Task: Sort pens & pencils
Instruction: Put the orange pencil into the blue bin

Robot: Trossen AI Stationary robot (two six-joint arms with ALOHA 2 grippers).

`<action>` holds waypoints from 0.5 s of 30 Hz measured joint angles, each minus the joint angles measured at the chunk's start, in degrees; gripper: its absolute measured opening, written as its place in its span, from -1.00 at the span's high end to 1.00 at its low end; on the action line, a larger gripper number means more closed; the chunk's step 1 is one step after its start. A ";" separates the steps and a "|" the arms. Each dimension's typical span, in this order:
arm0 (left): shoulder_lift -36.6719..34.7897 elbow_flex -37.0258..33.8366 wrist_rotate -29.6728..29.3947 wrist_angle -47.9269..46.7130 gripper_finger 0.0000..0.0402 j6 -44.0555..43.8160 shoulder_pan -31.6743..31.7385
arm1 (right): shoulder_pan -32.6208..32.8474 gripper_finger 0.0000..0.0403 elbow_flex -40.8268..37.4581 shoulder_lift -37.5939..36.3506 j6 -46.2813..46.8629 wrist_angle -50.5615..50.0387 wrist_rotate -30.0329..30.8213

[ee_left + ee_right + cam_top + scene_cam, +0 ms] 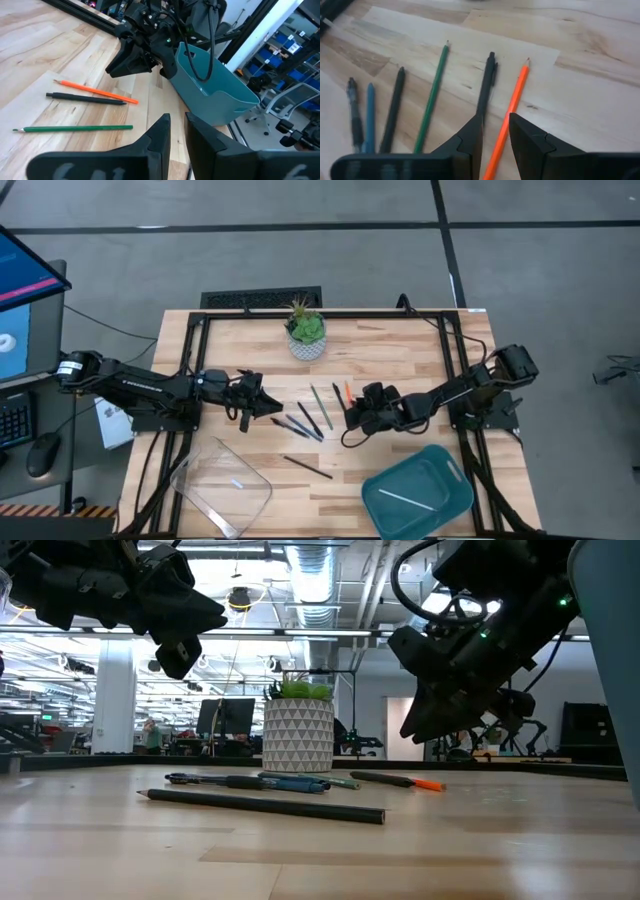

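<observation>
1. High view: the left gripper point(268, 397) hovers beside the loose cluster of pens and pencils at mid-table, and the right gripper point(352, 412) hangs at the cluster's other side, over the orange pencil point(347, 393). A clear tray point(222, 489) near the front left holds one small pale stick point(238, 483); the teal bin point(418, 493) at front right holds one white stick point(407, 498). A dark pencil point(307, 468) lies alone, between the cluster and the trays. A potted plant point(306, 332) stands at the back of the wooden table point(400, 355).

2. Low view: both grippers hang clear above the table. The dark pencil lies nearest the camera; behind it lie a blue pen point(250, 781) and an orange-tipped stick point(398, 780).

3. Left wrist view: the left gripper's fingers point(161, 131) stand a narrow slit apart with nothing between them. Beyond lie the orange pencil, a black pen point(86, 98) and a green pencil point(75, 128), and further off the right gripper beside the teal bin.

4. Right wrist view: the right gripper's fingers point(470, 136) stand a little apart, gripping nothing, with the orange pencil running into the gap. Side by side lie the black pen, the green pencil, a black stick point(392, 110) and two more pens.

5. Progress: two items appear sorted, one in each container; roughly seven remain on the table, so most of the job is left. The orange pencil looks like the next pick.
</observation>
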 joint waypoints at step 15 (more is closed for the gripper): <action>-0.02 0.02 0.02 -0.51 0.77 0.00 0.00 | -0.56 0.41 3.54 12.97 -2.23 7.96 0.56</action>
